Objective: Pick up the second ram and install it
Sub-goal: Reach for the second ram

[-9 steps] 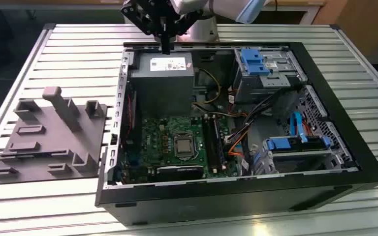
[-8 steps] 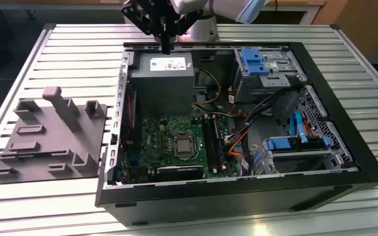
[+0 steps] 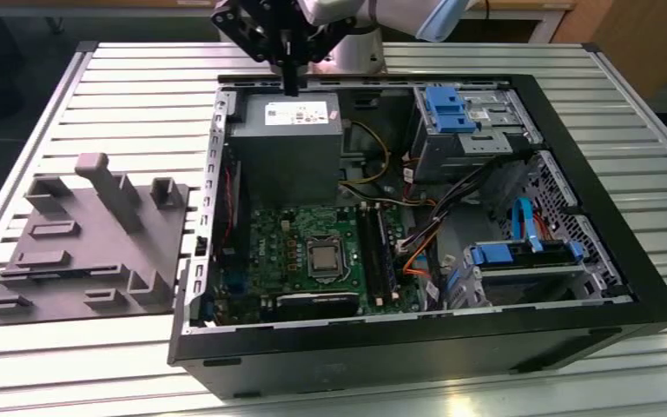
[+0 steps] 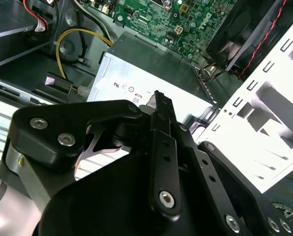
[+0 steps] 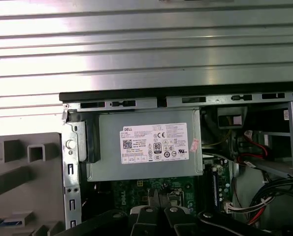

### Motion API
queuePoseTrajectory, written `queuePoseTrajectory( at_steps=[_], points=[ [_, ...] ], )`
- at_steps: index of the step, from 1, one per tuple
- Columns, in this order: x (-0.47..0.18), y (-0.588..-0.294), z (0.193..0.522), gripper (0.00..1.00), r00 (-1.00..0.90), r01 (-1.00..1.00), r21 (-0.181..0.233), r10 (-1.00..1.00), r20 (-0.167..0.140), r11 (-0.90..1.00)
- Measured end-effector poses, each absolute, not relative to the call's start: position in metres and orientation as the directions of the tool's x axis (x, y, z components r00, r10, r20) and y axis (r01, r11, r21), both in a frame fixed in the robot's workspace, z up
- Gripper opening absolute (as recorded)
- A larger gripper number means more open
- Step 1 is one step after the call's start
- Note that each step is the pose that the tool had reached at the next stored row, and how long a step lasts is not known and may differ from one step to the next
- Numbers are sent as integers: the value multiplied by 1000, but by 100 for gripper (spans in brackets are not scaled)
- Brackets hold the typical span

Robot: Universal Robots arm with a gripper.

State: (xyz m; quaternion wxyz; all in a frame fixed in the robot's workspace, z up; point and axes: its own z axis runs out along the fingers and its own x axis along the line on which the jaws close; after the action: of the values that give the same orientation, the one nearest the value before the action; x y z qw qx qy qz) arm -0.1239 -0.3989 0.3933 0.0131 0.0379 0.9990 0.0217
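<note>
My gripper (image 3: pixel 292 85) hangs above the back edge of the open computer case (image 3: pixel 426 334), over the grey power supply (image 3: pixel 287 143). Its black fingers (image 5: pixel 158 196) are pressed together with nothing visible between them, and the same closed tip (image 4: pixel 158 97) shows in the second wrist view. A thin blue strip (image 5: pixel 1 222) lies in a recess of the grey moulded tray (image 5: pixel 23 177). It may be the second ram, but the picture's edge cuts most of it off. The black ram slots (image 3: pixel 371 252) run along the green motherboard (image 3: pixel 305 248).
The grey tray (image 3: pixel 90 252) with upright ridges stands on the slatted table at the exterior view's left. Inside the case are blue drive brackets (image 3: pixel 447 109), loose cables (image 3: pixel 420 234) and a processor socket (image 3: pixel 324 257). A black fan (image 4: pixel 249 34) sits near the case wall.
</note>
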Motion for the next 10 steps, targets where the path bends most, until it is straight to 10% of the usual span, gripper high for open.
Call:
queuePoseTrajectory(
  at_steps=[10],
  points=[
    [-131, -399, 393, 11, -997, 75, 44, 76, -25, 996]
  ],
)
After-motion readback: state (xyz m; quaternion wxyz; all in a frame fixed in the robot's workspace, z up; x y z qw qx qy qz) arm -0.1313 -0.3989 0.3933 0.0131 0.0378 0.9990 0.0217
